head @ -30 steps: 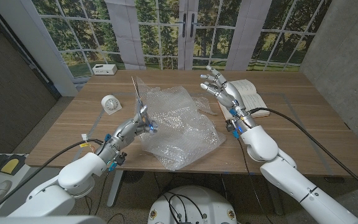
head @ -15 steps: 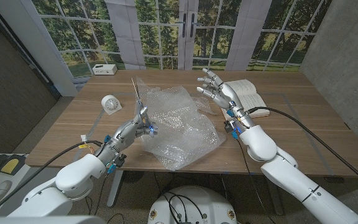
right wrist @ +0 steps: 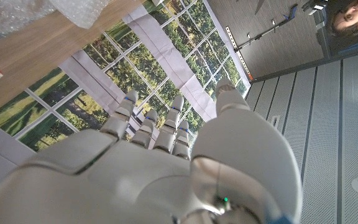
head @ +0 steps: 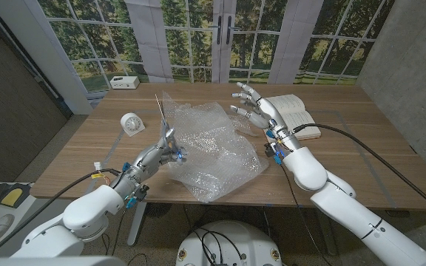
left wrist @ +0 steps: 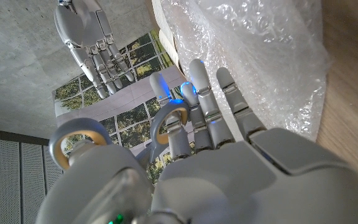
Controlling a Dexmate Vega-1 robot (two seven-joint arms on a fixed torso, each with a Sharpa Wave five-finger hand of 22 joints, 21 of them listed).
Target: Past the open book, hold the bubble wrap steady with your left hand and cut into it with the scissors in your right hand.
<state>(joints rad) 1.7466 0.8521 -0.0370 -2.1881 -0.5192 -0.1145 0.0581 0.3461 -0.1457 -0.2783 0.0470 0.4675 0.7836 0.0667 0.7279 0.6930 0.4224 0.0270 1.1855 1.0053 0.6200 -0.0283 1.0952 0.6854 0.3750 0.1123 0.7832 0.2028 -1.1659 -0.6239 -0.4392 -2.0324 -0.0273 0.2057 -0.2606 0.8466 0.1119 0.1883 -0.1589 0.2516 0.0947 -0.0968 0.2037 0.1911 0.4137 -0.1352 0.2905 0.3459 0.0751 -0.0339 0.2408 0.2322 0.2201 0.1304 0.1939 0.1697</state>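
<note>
Drifting leftward over the bubble wrap (head: 213, 148), the right hand (head: 256, 106) is hovering with fingers spread, holding nothing. Nearer, the left hand (head: 166, 148) is gripping scissors (head: 163, 118) pointing up beside the wrap on the counter (head: 80, 159); the book (head: 296, 112) is lying beyond.

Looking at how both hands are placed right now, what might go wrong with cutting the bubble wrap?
The scissors are in the left hand, blades up, contrary to the task. The right hand hangs open above the table, touching nothing, so the bubble wrap lies unheld and may slide or bunch under the blades.
</note>
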